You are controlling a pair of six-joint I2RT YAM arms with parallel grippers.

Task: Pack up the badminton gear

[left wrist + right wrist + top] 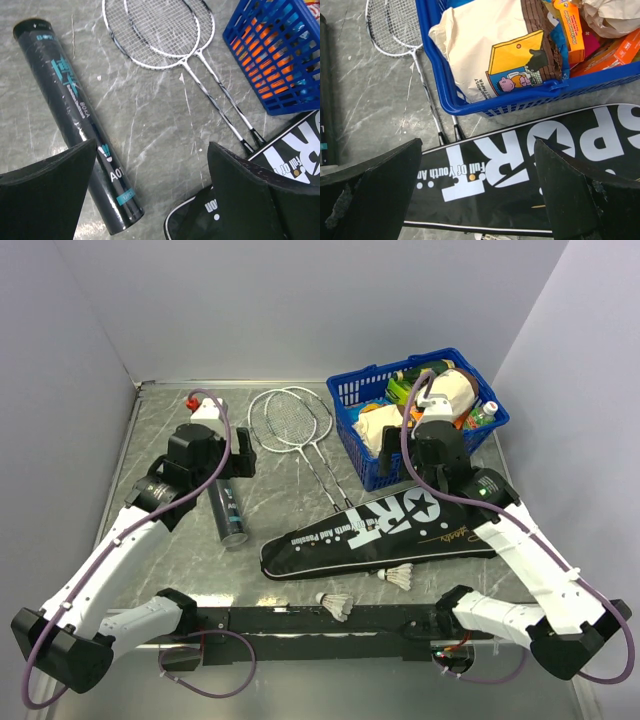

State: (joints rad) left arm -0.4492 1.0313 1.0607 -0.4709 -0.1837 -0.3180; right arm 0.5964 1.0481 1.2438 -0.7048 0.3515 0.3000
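The black racket bag (385, 532), lettered "SPORT" in white, is laid flat and diagonally on the grey marbled surface (290, 500), right of centre, with its narrow end toward the near left and its wide end toward the right. 2 white feather shuttlecocks are seen on its near side: 1 shuttlecock (399, 577) just beside the bag's near edge, the other shuttlecock (335, 604) a little nearer and to the left, close to the black base rail (300, 620). The 2 silver-white rackets (295, 425) are laid at the far centre with their heads overlapping; their shafts run toward the near right, and the dark handle ends meet the bag's far edge. Whether the ends are tucked under the bag cannot be told. The dark cylindrical shuttle tube (228, 512), printed in teal, is laid on its side left of the rackets, its near end close to the bag's left end.

The left tool (152, 150) is held above the surface between the tube and the racket shafts, its jaws spread wide with nothing between them. The right tool (479, 145) is held above the bag's lettering, just near of the basket, its jaws likewise spread wide and gripping nothing.

A blue plastic basket (350, 390) is set at the far right, touching or nearly touching the bag's far edge, and is filled with groceries, among them a cream paper pack (475, 45) with a cartoon print and orange cartons (567, 25).
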